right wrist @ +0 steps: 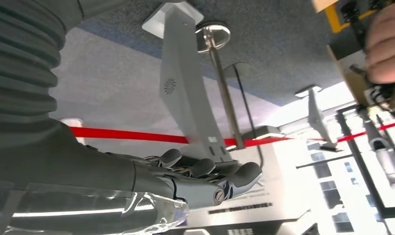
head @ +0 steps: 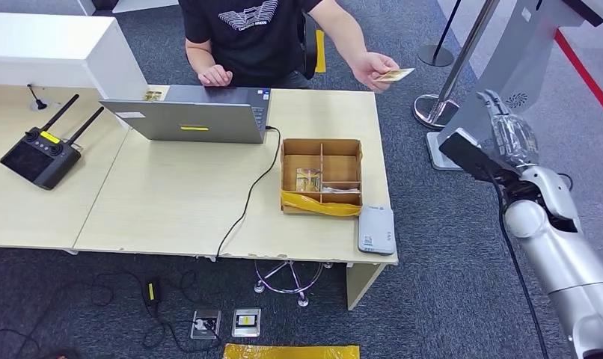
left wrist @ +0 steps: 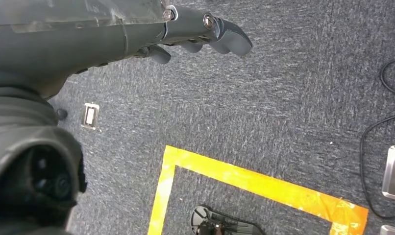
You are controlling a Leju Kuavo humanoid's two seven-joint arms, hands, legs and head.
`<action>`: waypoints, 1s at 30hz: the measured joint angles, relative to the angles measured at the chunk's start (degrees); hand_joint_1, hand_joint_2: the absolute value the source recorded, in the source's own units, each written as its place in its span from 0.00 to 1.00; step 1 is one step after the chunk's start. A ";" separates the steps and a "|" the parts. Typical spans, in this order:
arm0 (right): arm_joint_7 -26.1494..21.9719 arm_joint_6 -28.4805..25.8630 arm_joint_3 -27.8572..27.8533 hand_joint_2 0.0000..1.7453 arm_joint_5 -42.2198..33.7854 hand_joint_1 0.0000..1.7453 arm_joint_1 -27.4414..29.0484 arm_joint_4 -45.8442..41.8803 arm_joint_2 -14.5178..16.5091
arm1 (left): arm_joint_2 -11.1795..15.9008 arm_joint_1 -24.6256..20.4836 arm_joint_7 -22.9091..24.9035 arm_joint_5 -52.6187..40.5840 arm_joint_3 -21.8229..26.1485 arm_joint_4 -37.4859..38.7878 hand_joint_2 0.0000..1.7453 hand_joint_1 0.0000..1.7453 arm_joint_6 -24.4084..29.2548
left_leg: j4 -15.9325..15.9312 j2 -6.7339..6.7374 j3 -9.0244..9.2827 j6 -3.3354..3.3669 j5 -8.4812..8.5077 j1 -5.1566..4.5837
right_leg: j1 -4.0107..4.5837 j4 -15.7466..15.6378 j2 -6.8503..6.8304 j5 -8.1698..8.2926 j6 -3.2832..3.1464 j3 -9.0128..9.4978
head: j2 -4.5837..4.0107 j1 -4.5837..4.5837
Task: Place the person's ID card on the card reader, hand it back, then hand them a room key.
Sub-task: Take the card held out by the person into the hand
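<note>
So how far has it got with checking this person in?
Nothing looks done yet. The person's hand holds out the small yellowish ID card, and the robot's right hand is raised nearby, empty. Left: take the card, lay it on the grey flat card reader, return it, then give a key.
</note>
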 joint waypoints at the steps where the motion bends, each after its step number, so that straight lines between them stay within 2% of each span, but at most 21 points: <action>1: -0.20 -0.33 0.97 1.00 0.54 0.00 -0.22 0.18 0.54 | 0.00 -0.01 0.02 0.04 -0.07 0.00 0.00 0.00 0.03 | 0.00 0.00 0.01 0.00 0.00 0.00 | 0.01 0.00 0.01 0.00 0.00 -0.01 | 0.00 -0.01; 15: -0.27 -7.18 7.06 1.00 4.58 0.00 -3.20 6.21 8.55 | -0.36 0.01 0.52 0.11 -0.09 -0.02 0.00 0.00 0.43 | 0.00 -0.11 -0.04 -0.02 0.04 0.08 | 0.08 0.01 -0.08 -0.01 -0.01 -0.02 | 0.00 0.01; 30: 0.92 -8.65 7.94 1.00 6.83 0.00 -3.56 8.17 12.03 | -0.59 0.06 0.94 0.10 -0.09 0.00 0.00 0.00 0.74 | 0.00 -0.11 -0.03 -0.02 0.04 0.08 | 0.08 0.01 -0.07 -0.01 -0.02 -0.03 | 0.00 0.01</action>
